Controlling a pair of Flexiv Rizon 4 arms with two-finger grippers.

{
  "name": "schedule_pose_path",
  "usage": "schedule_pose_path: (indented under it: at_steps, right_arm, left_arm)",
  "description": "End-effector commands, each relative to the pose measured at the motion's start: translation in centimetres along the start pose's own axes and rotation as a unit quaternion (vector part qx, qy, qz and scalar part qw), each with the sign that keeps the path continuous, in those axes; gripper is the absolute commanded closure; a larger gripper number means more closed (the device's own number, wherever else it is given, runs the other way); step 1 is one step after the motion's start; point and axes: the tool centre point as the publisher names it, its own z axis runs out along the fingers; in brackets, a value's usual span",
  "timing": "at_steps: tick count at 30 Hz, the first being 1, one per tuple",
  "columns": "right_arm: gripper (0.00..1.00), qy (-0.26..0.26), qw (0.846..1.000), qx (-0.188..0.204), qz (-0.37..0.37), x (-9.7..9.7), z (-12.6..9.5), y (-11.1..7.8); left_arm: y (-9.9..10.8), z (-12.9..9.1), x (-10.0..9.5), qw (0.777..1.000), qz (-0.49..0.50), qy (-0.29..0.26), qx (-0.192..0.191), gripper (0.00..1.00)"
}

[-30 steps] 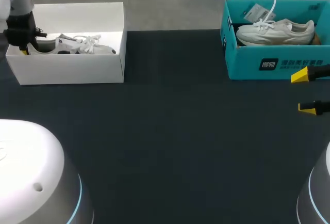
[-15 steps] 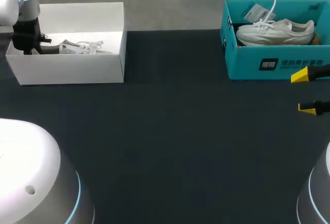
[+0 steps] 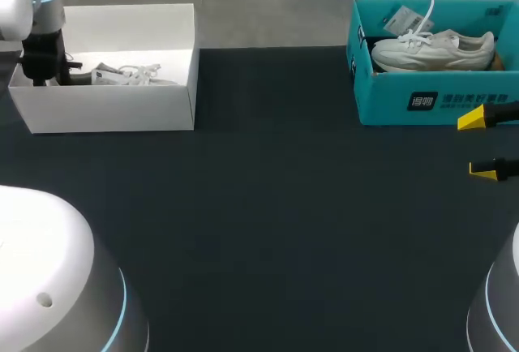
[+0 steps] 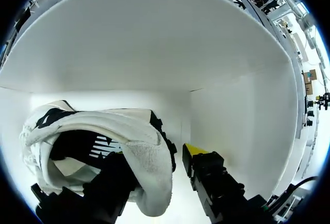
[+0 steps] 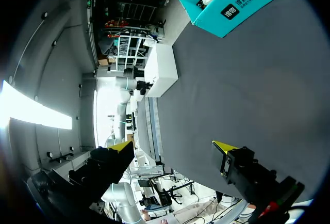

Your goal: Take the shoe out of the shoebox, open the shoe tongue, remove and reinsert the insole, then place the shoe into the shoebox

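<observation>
1. The shoe (image 3: 130,75) lies inside the white shoebox (image 3: 113,113) at the desk's (image 3: 276,206) far left corner, heel toward the left gripper (image 4: 157,152). That gripper is released: the heel wall is straddled, one finger buried inside the shoe's opening, the other standing just outside the heel with a thin gap showing.
2. If the fingers are closed on so little of the soft heel collar, the shoe could be pinched crookedly and tipped toe-down when lifted. The toe or laces might then be snagged on the box wall.
3. If the gripper is drawn upward as it stands, the inner finger may be caught under the collar. The shoe could be dragged along, or the light box shifted on the desk.
4. The outer finger stands close to the end wall of the box. A sideways motion could push that wall and turn the box.
5. The right gripper (image 3: 478,145) hangs with fingers spread, holding nothing, near the teal shoebox (image 3: 438,100). No support could be given quickly from there if the shoe were dropped.
</observation>
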Motion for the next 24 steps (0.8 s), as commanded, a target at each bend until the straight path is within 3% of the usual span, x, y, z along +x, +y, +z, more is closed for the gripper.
schedule_pose_path:
  at_steps: [1,13,24]
  right_arm:
    - [0.0,-0.002,1.0,-0.004,0.001,0.0,-0.1,-0.5]
    - [0.0,-0.002,1.0,-0.004,0.001,0.0,-0.1,-0.5]
    - [0.0,-0.002,1.0,-0.004,0.001,0.0,-0.1,-0.5]
  left_arm:
    - [-0.5,-1.8,0.5,1.0,-0.004,-0.012,-0.003,0.0]
    - [-1.8,-7.9,0.8,0.998,-0.032,-0.042,-0.03,0.0]
    - [-2.4,-13.6,1.5,0.997,-0.059,-0.048,-0.025,0.0]
